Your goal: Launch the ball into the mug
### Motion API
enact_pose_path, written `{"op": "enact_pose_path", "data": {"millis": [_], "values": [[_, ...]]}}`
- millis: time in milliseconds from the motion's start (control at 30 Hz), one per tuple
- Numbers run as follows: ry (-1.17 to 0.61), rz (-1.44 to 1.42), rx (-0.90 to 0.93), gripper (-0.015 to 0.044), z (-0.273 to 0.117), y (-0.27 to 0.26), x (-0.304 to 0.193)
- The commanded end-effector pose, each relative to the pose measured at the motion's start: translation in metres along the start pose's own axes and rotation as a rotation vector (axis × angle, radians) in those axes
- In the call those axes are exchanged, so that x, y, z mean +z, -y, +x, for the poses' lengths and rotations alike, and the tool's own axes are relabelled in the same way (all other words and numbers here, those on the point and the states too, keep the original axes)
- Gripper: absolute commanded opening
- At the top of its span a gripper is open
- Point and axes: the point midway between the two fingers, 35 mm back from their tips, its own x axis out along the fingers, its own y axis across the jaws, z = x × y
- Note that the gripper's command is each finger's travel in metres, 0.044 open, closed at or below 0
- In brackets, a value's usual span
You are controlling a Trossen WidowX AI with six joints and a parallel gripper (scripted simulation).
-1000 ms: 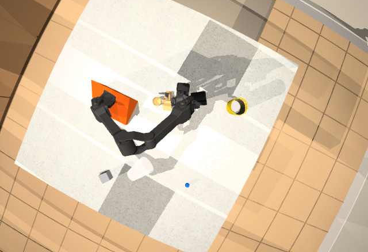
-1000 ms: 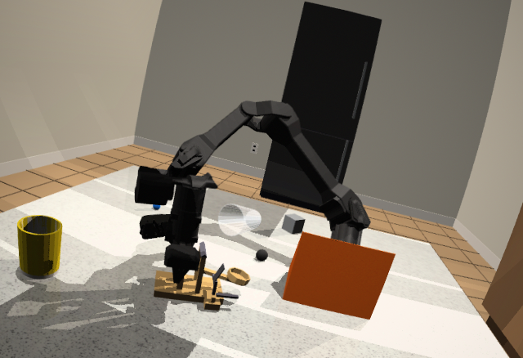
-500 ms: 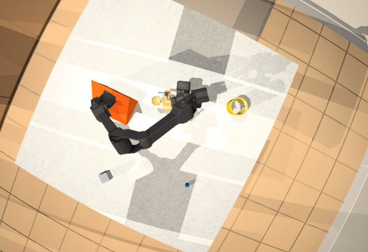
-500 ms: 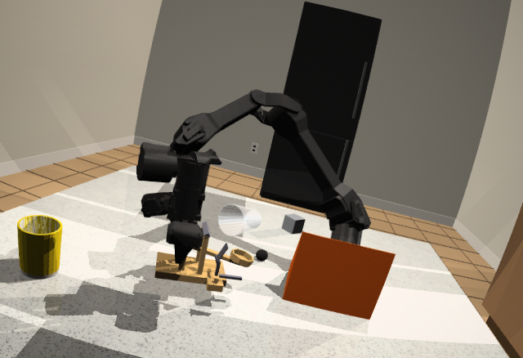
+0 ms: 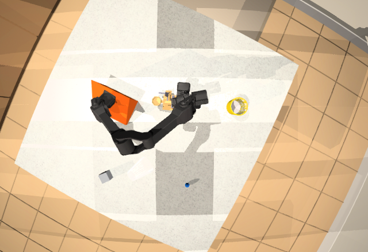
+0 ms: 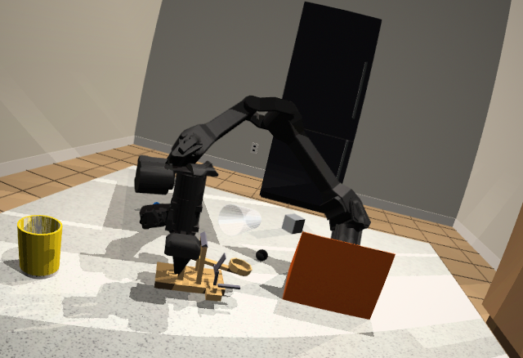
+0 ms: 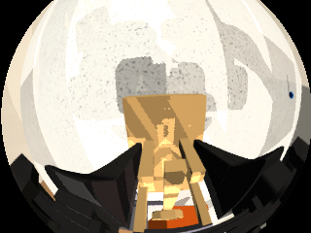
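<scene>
Black ball (image 6: 261, 254) — hidden from above
</scene>
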Motion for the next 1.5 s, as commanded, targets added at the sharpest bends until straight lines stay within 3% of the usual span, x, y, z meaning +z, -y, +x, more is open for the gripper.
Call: {"op": "enact_pose_path", "data": {"millis": [0,567,1000,1133,1267,1467], "values": [[0.01,-0.008,-0.004,0.0,0.003,-0.001,0.002],[-0.003,-0.003,-0.002,0.0,0.021,-0.001,-0.001],[-0.003,-0.003,-0.002,0.0341,0.021,-0.001,-0.001],[-0.001,-0.004,0.003,0.044,-0.019,-0.002,0.003],[-0.003,-0.005,0.003,0.044,-0.076,-0.002,-0.001],[0.001,-0.014,-0.001,0.044,-0.064,-0.003,0.001]]}}
